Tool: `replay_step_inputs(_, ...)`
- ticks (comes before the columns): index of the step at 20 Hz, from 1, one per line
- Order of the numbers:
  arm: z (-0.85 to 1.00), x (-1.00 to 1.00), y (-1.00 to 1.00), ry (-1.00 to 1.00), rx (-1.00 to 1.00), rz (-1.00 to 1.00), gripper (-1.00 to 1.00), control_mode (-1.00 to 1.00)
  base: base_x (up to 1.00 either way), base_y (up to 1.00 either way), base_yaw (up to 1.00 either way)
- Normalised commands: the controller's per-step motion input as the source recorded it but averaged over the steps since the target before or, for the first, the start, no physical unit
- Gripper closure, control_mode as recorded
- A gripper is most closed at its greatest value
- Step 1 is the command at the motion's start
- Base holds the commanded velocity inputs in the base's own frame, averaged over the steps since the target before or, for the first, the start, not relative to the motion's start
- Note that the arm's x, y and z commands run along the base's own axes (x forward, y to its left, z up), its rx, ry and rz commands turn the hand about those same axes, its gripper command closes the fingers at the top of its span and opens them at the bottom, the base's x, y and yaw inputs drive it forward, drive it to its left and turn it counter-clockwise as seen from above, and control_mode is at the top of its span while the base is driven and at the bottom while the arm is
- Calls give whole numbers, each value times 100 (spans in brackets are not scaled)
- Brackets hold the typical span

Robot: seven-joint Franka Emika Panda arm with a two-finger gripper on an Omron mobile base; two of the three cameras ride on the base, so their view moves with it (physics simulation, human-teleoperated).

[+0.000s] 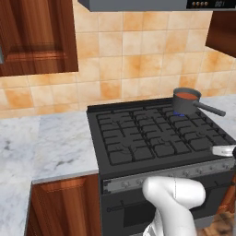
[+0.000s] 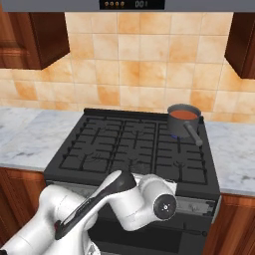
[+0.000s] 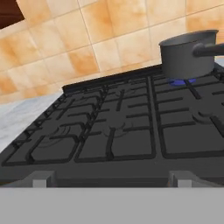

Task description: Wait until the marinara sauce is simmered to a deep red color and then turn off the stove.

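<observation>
The stove [image 1: 156, 138] fills the gap in the marble counter [image 1: 55, 143] below the tiled wall [image 2: 134, 60]. At the stove's back right corner a grey saucepan [image 2: 183, 119] sits over a blue flame [image 3: 181, 82], handle toward the front right, holding orange-red sauce [image 2: 184, 114]. The gripper [image 3: 111, 179] is low at the stove's front edge, fingers spread wide, holding nothing.

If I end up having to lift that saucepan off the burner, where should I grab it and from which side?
Take the saucepan by its long straight handle, not the round body. The handle sticks out toward the stove's front right, clear of the wall, so coming from the front right, across the grates, looks best. A blue flame burns beneath, so stay high and grip toward the handle's outer end.
</observation>
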Motion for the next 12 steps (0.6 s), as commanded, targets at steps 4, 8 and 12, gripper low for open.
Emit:
replay_step_inputs(4, -50, -1, -33, 0, 0, -5, -100, -100, 0, 0, 0)
replay_step_inputs(8, -50, -5, -44, 0, 0, -4, -100, -100, 0, 0, 0)
replay_step_inputs(12, -50, -5, -51, -1, 0, -1, -100, -100, 0, 0, 0)
